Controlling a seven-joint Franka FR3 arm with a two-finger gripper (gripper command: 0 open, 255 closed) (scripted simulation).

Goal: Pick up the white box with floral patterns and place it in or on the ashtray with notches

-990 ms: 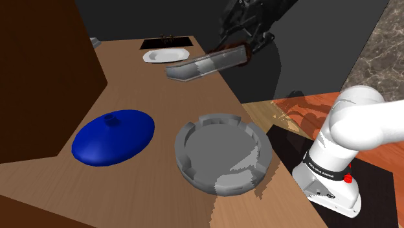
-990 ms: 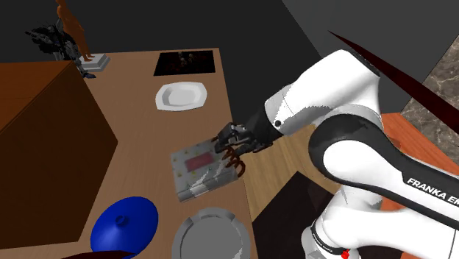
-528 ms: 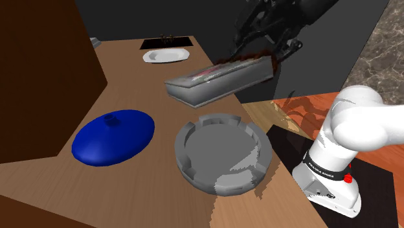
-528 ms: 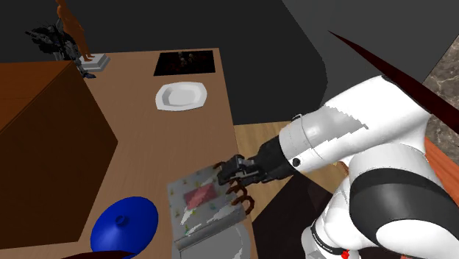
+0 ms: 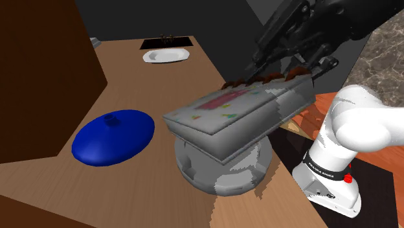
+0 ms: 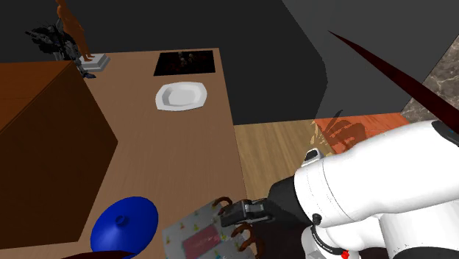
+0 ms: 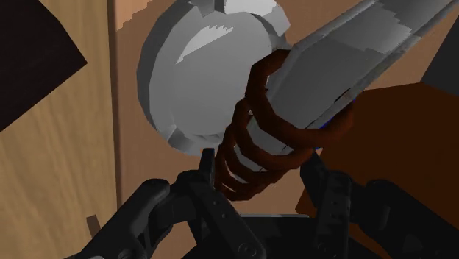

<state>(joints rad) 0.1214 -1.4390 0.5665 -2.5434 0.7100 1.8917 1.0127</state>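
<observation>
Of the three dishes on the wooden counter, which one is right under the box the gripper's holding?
The grey notched ashtray: the box in the gripper hangs over it. The blue domed dish lies beside it, the white plate far back.

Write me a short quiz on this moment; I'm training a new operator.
1. True or false: the patterned box rests on the blue dome.
2. What does the box hang over, tilted? A) grey notched ashtray B) red cup C) green bottle
3. Fill in: the fingers are shut on the ___.
Key: 1 false; 2 A; 3 patterned box.
</observation>
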